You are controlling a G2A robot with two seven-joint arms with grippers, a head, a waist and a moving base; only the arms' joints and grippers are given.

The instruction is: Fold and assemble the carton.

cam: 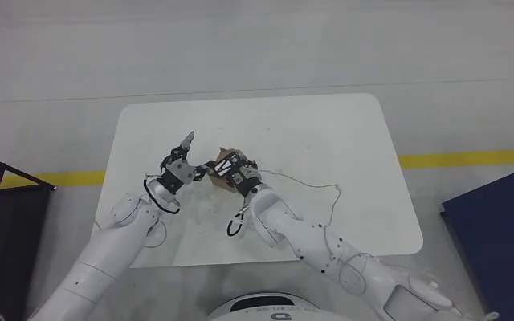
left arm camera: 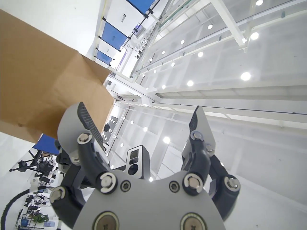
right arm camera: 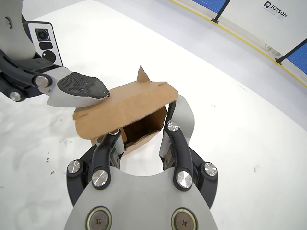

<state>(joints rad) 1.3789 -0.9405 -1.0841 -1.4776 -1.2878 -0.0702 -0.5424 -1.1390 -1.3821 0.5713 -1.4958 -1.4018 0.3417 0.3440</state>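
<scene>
Right claw: the right gripper (right arm camera: 144, 125) is closed on the small brown cardboard carton (right arm camera: 124, 111), one finger at each side of the box body. The ribbed pad of one finger (right arm camera: 171, 111) lies against the side wall just under the flap's corner. The other finger (right arm camera: 115, 136) goes in beneath the overhanging flap.

Left claw: the left gripper (left arm camera: 139, 111) is spread wide with nothing between its fingers. One black ribbed fingertip (right arm camera: 81, 86) touches the edge of the carton's top flap. The other finger (cam: 189, 138) points away from the carton into open air.

Carton, shape: the open end faces the right wrist camera and the inside is dark. The broad top flap is folded partway over the opening, and a small pointed tab stands up behind it.

Carton, place: in the top view the carton (cam: 223, 154) sits between the two grippers, the left gripper (cam: 194, 156) just beside it and the right gripper (cam: 234, 168) around it. It is over the middle-left part of the white rounded-corner table (cam: 321, 136). Whether its base touches the tabletop cannot be told.

Left wrist view: a plain brown carton (left arm camera: 48, 92) wall runs right beside one finger of the gripper.

Other: a thin pale cable (cam: 305, 183) lies on the table beyond the right gripper, apart from the carton.
</scene>
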